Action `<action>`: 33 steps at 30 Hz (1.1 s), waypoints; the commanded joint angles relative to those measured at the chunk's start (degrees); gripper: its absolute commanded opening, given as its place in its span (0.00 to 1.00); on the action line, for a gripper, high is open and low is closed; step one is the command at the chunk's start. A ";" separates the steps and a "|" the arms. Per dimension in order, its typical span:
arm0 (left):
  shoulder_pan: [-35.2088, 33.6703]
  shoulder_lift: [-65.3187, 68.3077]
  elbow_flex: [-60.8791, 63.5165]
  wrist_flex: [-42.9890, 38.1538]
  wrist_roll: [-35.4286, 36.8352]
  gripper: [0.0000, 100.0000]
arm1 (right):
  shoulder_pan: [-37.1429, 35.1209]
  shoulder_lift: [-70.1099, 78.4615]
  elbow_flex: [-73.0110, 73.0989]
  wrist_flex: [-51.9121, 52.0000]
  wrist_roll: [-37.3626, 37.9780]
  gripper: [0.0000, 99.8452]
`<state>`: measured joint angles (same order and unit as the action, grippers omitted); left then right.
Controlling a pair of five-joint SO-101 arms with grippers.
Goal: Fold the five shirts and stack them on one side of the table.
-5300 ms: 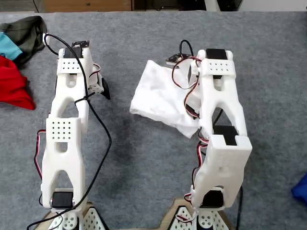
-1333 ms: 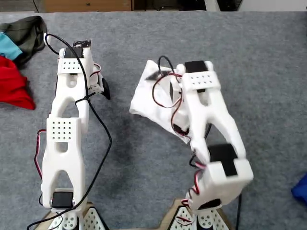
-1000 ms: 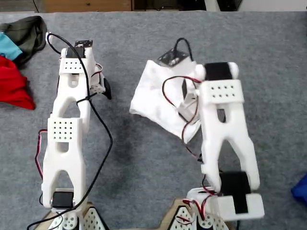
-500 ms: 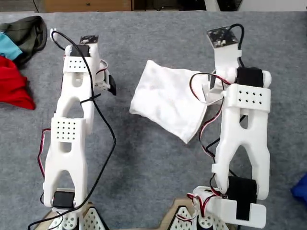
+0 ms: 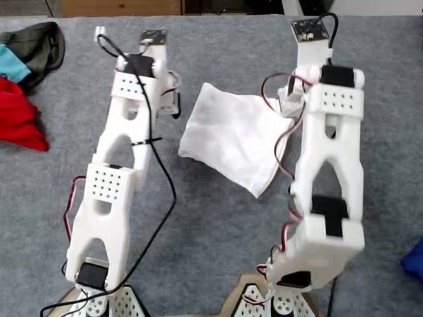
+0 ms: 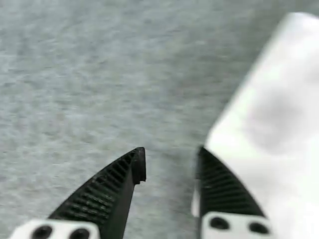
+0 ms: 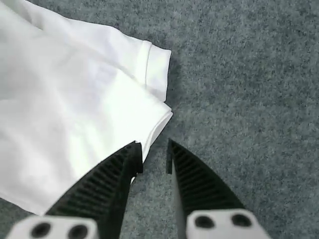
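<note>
- Right gripper (image 7: 154, 155), slightly apart, now clear of white shirt (image 5: 231, 135); hem just ahead.
- Left gripper (image 6: 169, 167), apart, moves in beside white shirt; two-arm fold likely next.

A folded white shirt (image 5: 231, 139) lies centred; red shirt (image 5: 18, 113), teal shirt (image 5: 10, 65) and dark shirt (image 5: 41, 41) heap far left.

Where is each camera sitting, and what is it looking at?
High view: above the table, looking down; both arms show, either side of the white shirt.
Left wrist view: rides the left arm, sees left hand, table, shirt edge.
Right wrist view: rides the right arm, sees right hand, shirt sleeve.
Shared: all three see the white shirt.
</note>
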<state>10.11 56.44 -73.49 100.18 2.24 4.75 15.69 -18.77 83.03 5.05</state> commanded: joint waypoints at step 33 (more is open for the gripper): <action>1.41 -4.26 -0.79 -1.76 5.89 0.15 | 3.12 33.63 -33.80 17.67 -5.27 0.13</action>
<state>12.04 52.84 -73.49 99.21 8.04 6.95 48.84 -52.70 101.23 0.40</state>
